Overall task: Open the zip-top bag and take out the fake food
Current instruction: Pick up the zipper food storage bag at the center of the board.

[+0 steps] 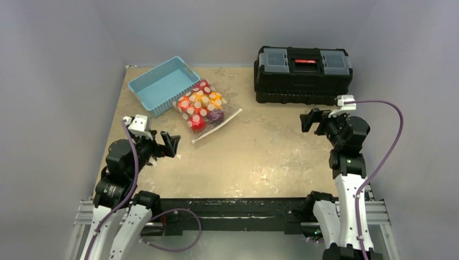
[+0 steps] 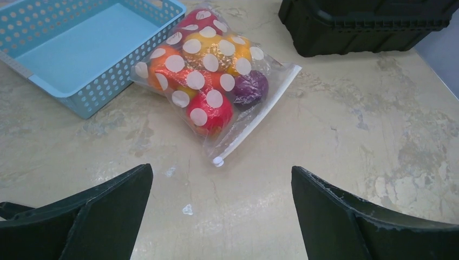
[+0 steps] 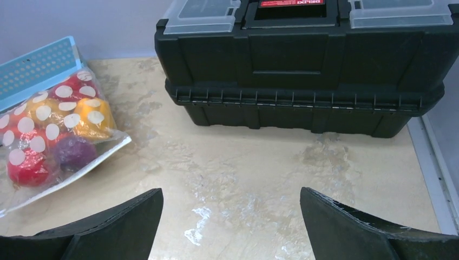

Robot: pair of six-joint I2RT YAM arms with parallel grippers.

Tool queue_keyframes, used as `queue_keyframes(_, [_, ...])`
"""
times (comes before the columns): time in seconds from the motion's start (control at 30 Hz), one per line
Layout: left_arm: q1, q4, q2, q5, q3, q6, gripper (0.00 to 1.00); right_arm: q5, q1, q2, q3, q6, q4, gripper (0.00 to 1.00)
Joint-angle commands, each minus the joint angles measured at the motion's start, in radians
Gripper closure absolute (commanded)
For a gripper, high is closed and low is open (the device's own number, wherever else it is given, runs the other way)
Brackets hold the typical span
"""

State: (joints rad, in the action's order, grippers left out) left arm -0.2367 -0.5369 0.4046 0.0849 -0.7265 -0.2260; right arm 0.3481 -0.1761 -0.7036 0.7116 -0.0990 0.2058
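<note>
Left jaws: wide, empty; zip-top bag [image 2: 216,81] straight ahead, apart.
Right jaws: wide, empty; bag far ahead-left.
Bag: looks sealed, fake food [image 2: 210,112] inside, zip strip [image 2: 257,114] turned toward both jaws, likely for pinching.

A light-blue perforated plastic basket [image 1: 162,82] sits askew at the far left of the mottled beige counter [image 1: 260,151]. Well apart from it, at the far right near the grey back wall, stands a black toolbox [image 1: 303,73], lid down, with a clear-lidded compartment at each end and a red label on its top handle.
</note>
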Motion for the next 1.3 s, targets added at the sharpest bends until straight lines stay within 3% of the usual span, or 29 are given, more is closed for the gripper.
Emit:
queue_keyframes(0.0, [0.005, 0.014, 0.005, 0.074, -0.003, -0.008, 0.0, -0.028, -0.003, 0.008, 0.051, -0.025, -0.023, 0.01])
queue_keyframes(0.2, [0.005, 0.007, 0.057, 0.115, -0.016, -0.012, 0.0, 0.023, -0.004, 0.072, 0.02, 0.016, -0.029, 0.01])
queue_keyframes(0.43, [0.005, 0.003, 0.108, 0.141, -0.013, -0.057, 0.0, 0.289, -0.004, 0.1, -0.045, 0.218, -0.02, 0.01])
queue_keyframes(0.57, [0.002, -0.051, 0.173, 0.118, -0.034, -0.1, 0.03, 0.435, -0.004, 0.1, -0.065, 0.328, 0.012, 0.01])
queue_keyframes(0.7, [-0.051, -0.088, 0.215, 0.046, -0.054, -0.117, 0.03, 0.462, -0.005, 0.102, -0.057, 0.396, 0.06, 0.01])
queue_keyframes(0.93, [-0.271, -0.205, 0.331, -0.247, -0.126, -0.135, 0.03, 0.449, -0.005, 0.098, -0.054, 0.43, 0.084, 0.01])
queue_keyframes(1.1, [-0.541, -0.169, 0.432, -0.506, -0.13, -0.166, 0.02, 0.439, -0.005, 0.087, -0.055, 0.448, 0.089, 0.01])
queue_keyframes(1.27, [-0.73, -0.1, 0.605, -0.709, -0.188, -0.065, 0.05, 0.397, -0.004, 0.06, -0.059, 0.458, 0.084, 0.01])
